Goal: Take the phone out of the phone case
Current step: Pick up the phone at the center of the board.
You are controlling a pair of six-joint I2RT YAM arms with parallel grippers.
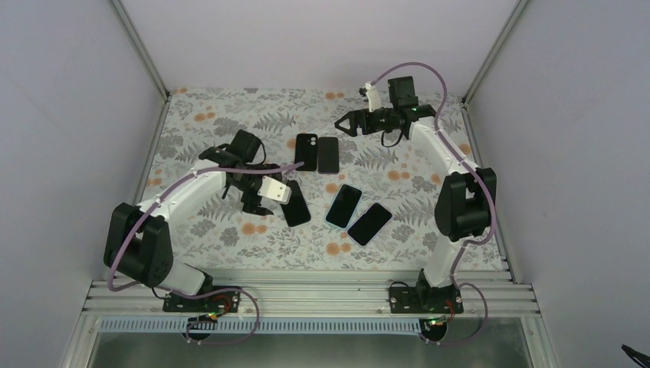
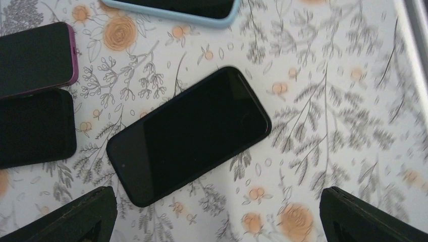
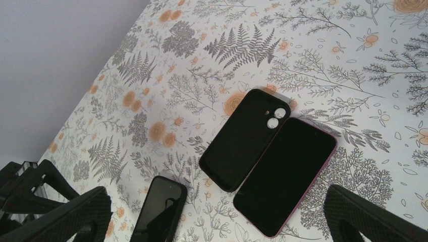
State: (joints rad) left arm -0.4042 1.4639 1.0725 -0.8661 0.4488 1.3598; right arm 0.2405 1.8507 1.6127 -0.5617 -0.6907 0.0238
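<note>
The left tool (image 2: pixel 217 222) hangs low over the surface (image 1: pixel 215 115), fingers (image 2: pixel 70 217) spread wide with nothing between them. The left arm (image 1: pixel 188 188) climbs from its base, folds at the elbow and turns its wrist down toward the middle. The right tool (image 1: pixel 343 123) is held higher at the far side, pointing to the robot's left, and it too is wide apart and empty. The right arm (image 1: pixel 448 157) reaches forward from its base and bends inward at the top.

Directly below the left tool, just ahead of its fingertips and untouched, lies a black phone (image 2: pixel 189 133), flat, screen up and set on a diagonal. Beyond it, away from this tool, sits a blue-edged phone (image 1: pixel 343 205); a fourth phone (image 1: pixel 370 223) lies close beside that one, toward the right arm.

Below and ahead of the right tool two pieces lie side by side, long edges touching — a purple-edged phone (image 3: pixel 285 176), dark screen up inside its rim, and a matte black case (image 3: pixel 245 138) with two round camera openings (image 3: pixel 275 117) at one end. I cannot tell whether anything sits in the black case.
</note>
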